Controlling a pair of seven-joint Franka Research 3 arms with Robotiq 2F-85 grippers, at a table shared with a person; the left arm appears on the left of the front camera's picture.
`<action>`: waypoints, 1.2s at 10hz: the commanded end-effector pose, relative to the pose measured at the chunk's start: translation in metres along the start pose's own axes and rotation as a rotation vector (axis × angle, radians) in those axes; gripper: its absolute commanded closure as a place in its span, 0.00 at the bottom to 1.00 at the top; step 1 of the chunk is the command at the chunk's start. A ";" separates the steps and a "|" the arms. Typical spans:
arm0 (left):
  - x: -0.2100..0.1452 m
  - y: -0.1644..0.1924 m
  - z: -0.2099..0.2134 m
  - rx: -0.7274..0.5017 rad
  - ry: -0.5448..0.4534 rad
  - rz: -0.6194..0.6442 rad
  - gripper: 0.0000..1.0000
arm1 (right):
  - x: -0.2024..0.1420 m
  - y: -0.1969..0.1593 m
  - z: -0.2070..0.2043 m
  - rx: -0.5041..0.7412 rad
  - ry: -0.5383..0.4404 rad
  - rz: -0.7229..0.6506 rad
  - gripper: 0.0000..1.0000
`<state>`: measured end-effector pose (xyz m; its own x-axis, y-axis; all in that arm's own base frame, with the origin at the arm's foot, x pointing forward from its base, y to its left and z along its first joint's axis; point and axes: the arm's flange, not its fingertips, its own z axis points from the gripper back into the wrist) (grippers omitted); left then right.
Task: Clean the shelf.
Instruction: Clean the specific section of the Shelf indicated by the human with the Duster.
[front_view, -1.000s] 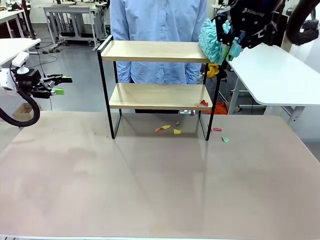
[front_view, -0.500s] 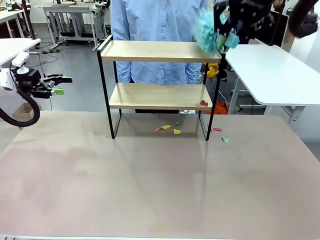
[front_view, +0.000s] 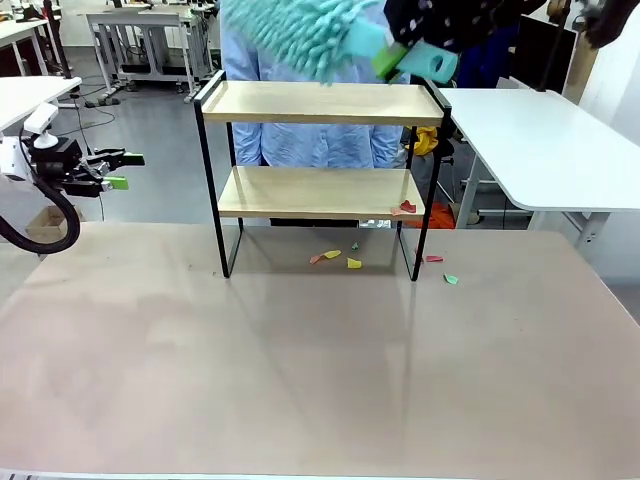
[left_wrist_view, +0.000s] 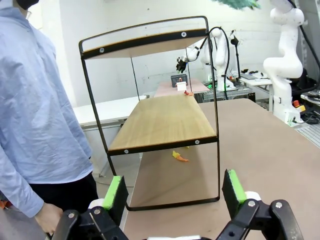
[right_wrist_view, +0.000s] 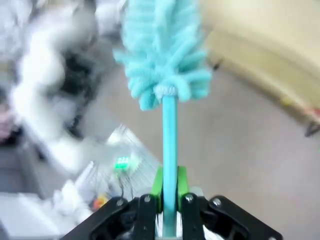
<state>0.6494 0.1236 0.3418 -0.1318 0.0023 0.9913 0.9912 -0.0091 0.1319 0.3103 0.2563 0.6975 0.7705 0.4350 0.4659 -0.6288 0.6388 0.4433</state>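
Shelf at the desk's far side, duster raised over its top board

The right claw, clamped tight on the teal duster's handle, holds the fluffy head above the top board, lifting it away. A red scrap sits on the lower board. The left claw gapes wide and empty, well apart, facing the shelf's left end.

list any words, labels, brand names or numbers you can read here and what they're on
No text can be read in these pictures.
Too small to read: the small white card below a dark basket on a far table, left wrist view.
Motion-blurred, no print legible: the black right gripper shut on the teal fluffy duster, front view.
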 end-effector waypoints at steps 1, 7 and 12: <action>0.002 -0.002 0.000 -0.007 0.007 -0.007 0.00 | -0.018 -0.012 -0.005 -0.007 0.276 0.183 0.87; 0.002 -0.002 0.000 -0.007 0.007 -0.007 0.00 | -0.121 -0.056 -0.053 -0.119 0.675 0.281 0.87; 0.002 -0.002 0.000 -0.007 0.007 -0.007 0.00 | -0.190 -0.133 -0.062 -0.023 0.640 0.225 0.87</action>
<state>0.6493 0.1237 0.3418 -0.1317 0.0024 0.9913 0.9913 -0.0090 0.1317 0.2501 0.1397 0.5037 0.5327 0.8445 -0.0552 -0.7780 0.5143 0.3608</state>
